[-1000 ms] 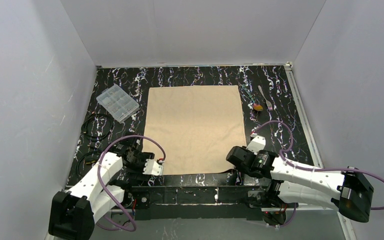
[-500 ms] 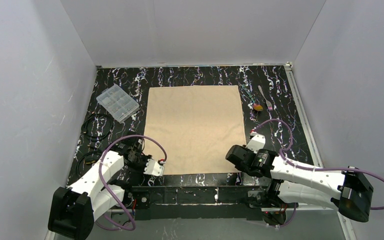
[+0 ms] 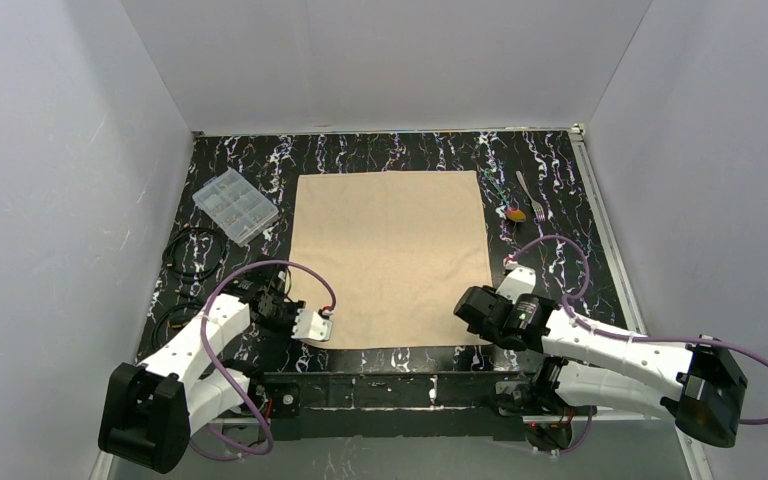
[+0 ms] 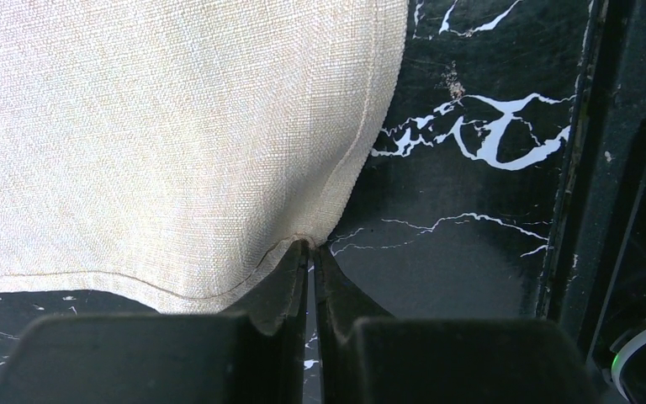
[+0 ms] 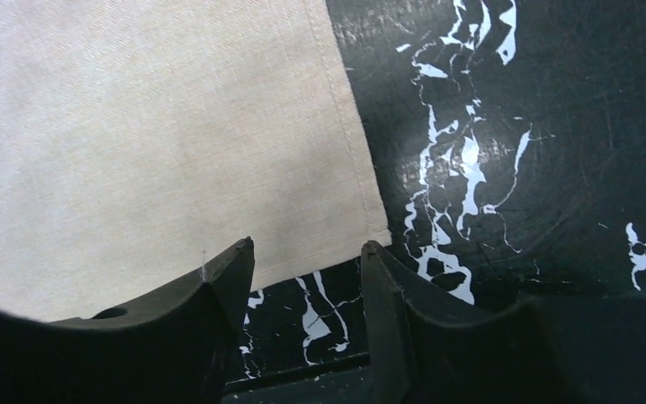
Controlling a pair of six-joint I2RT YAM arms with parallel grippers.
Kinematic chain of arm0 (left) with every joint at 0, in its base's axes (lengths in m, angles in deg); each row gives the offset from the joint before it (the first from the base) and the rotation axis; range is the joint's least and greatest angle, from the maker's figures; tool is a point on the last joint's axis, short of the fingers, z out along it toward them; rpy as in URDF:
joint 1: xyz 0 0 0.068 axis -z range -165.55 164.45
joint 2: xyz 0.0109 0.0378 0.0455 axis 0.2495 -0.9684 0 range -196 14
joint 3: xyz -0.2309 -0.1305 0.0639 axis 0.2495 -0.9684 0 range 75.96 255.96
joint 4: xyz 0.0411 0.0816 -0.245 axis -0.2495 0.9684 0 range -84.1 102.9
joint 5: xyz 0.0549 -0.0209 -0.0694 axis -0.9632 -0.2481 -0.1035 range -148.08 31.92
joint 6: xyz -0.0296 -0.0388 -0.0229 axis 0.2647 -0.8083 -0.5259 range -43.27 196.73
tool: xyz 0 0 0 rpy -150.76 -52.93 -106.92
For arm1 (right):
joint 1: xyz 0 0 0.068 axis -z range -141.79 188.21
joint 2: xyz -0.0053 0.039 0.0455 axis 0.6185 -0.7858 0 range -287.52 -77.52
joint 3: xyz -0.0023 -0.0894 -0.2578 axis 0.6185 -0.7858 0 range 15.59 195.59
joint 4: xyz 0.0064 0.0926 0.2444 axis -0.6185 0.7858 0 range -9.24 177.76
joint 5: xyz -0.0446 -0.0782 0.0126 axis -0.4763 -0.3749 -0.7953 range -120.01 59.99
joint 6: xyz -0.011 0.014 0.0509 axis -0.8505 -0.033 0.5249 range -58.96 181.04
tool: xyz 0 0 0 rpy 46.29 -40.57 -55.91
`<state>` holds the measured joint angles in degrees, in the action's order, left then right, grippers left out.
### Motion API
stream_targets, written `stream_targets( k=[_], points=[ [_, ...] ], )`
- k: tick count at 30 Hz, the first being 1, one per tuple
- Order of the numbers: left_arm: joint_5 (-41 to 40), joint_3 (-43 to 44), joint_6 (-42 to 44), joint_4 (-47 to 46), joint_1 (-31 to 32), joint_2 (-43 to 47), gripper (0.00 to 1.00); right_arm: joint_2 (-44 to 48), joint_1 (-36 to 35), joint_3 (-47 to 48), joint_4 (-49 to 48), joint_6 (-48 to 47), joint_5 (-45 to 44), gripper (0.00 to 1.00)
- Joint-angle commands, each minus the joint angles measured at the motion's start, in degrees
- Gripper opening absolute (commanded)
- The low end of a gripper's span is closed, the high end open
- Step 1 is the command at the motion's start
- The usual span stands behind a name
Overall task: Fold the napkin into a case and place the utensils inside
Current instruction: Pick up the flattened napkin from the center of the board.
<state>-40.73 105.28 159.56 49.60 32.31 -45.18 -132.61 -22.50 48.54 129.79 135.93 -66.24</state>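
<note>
Your napkin lies flat as one open square in the middle of the bench, a plain tan-beige cloth with a fine woven grain and a stitched hem. The bench top is glossy black with white marble veins. Its near edge runs just short of the bench's near edge, and its far edge sits a little way in from the far edge.

Near the far right corner you have the fork, thin silver metal, and just beside it the spoon with its shiny orange-yellow bowl. Both lie on the bare bench, just off the napkin's right edge.

Toward the far left sits a clear plastic box, rectangular and split into small compartments. What they hold is too small to tell. A coil of black cable lies by the left edge.

Your left claw is at the napkin's near left corner. Its jaws are pressed almost together, and the cloth puckers and its hem draws in right at the tips, so it has the napkin pinched.

Your right claw is at the near right corner with its jaws standing apart and nothing between them. One finger is over the cloth's near edge, the other is over bare bench, and the corner lies right at that second finger's tip.
</note>
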Motion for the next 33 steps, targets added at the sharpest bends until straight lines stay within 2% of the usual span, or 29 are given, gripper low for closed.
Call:
stream_targets(
  k=[1, 6, 13, 20, 24, 29, 33],
  points=[
    [1.1, 0.8, -0.8, 1.7, 0.3, 0.3, 0.00, 1.0, 0.6, -1.6, 3.8, 3.1, 1.0, 0.59],
    [0.9, 0.1, -1.0, 1.9, 0.3, 1.0, 0.00, 2.1, 3.1, -5.9, -0.2, 3.5, 4.4, 0.58],
    [0.3, -1.3, 0.4, 1.8, 0.3, 1.7, 0.00, 2.3, 8.9, -10.4, -8.1, -0.7, 8.0, 0.53],
    [1.0, 0.5, -1.8, 1.3, 0.3, 0.4, 0.00, -1.5, 9.5, -8.2, -9.6, -3.4, 8.5, 0.31],
    [1.3, 3.1, -4.7, 1.2, 0.3, -1.3, 0.00, -0.5, 9.5, -7.2, -6.3, -3.5, 7.5, 0.02],
    [2.8, 7.9, -11.4, 2.3, 0.3, -3.2, 0.00, 3.8, 9.6, -0.7, 0.9, -5.3, 1.4, 0.01],
    [5.1, 12.8, -15.3, 5.6, 0.3, -4.5, 0.00, 2.2, 9.8, 4.5, 4.1, -7.5, 0.7, 0.01]
  ],
)
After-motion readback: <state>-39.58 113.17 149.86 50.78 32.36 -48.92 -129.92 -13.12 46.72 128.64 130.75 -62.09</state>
